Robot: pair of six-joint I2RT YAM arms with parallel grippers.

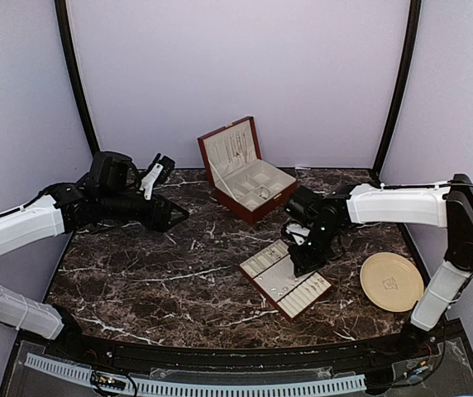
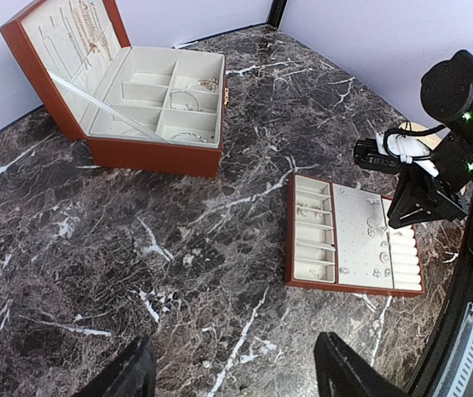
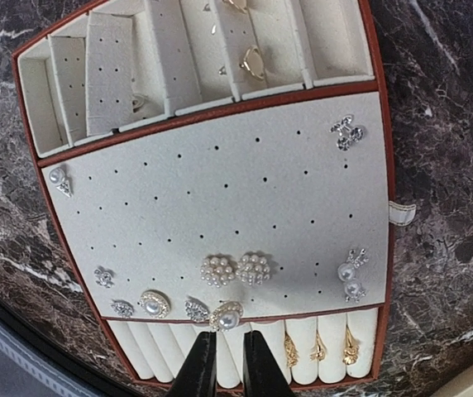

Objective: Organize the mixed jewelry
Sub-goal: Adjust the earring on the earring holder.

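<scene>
The jewelry lies in two places. A flat red-brown tray (image 1: 263,286) with cream lining holds pearl and crystal earrings: two pearl clusters (image 3: 236,270), a gold-rimmed pearl stud (image 3: 154,303), gold pieces (image 3: 319,347) in the ring rolls. My right gripper (image 3: 228,357) hangs over this tray (image 3: 383,165). Its fingers stand close together with a second gold-rimmed pearl earring (image 3: 226,315) at their tips, over the pad's lower edge. My left gripper (image 2: 236,376) is partly open and empty above bare marble, at the left in the top view (image 1: 174,213).
An open red-brown jewelry box (image 1: 245,174) stands at the back centre, with chains in its lid (image 2: 88,33) and bracelets in its compartments (image 2: 185,99). A round beige plate (image 1: 392,281) sits at the right. The tray shows in the left wrist view (image 2: 288,240).
</scene>
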